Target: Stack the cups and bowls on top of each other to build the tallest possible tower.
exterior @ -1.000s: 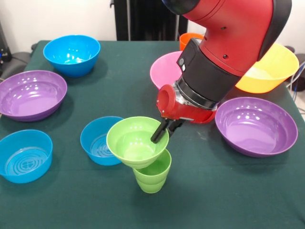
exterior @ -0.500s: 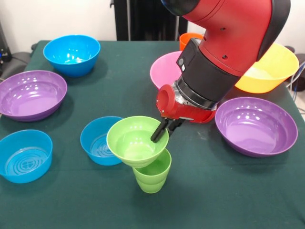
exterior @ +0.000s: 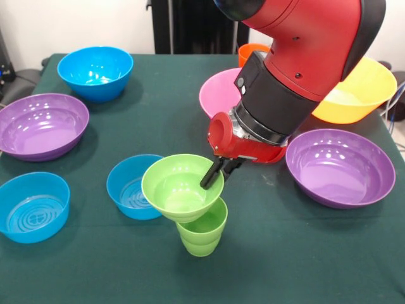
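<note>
End effector (exterior: pixel 213 175) pinches the rim of the small glossy lime green plastic bowl (exterior: pixel 177 193), one finger inside the rim and the other outside. Bowl sits tilted on the ridged lime green plastic cup (exterior: pixel 203 232), which stands on the dark green desk (exterior: pixel 285 253) near its front edge.

Risk: the bowl is off-centre and leaning toward the nearest small blue plastic bowl (exterior: pixel 128 188). If released as is, it may slide off or tip the narrow cup. Withdrawing sideways could drag the rim.

Small green bowl (exterior: pixel 179 193) tilted atop green cup (exterior: pixel 203 233), jaws gripping its rim.
</note>
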Robot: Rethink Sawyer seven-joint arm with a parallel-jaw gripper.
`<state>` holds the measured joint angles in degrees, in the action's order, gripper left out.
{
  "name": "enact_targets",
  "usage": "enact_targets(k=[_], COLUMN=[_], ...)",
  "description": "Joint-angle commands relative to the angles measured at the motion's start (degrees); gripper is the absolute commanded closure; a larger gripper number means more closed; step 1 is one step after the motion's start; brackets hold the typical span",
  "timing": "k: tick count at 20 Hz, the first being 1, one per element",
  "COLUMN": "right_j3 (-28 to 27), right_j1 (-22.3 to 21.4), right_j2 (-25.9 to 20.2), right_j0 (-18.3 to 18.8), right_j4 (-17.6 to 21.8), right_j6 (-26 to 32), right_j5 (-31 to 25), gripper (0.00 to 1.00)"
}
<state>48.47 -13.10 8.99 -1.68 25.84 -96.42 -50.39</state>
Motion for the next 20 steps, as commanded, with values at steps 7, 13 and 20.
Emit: enact_targets(k=[7,13,20], right_j3=[5.0,4.7,4.6], right_j1=[-0.7,-0.2,0.1], right_j2=[-7.6,-7.7,-8.0], right_j0=[-0.6,-0.7,-0.8], right_j4=[0.4,0.1,-0.2], right_j6=[6.5,6.0,5.4], right_j5=[4.5,4.5,4.8], gripper=[1.0,1.0,1.0])
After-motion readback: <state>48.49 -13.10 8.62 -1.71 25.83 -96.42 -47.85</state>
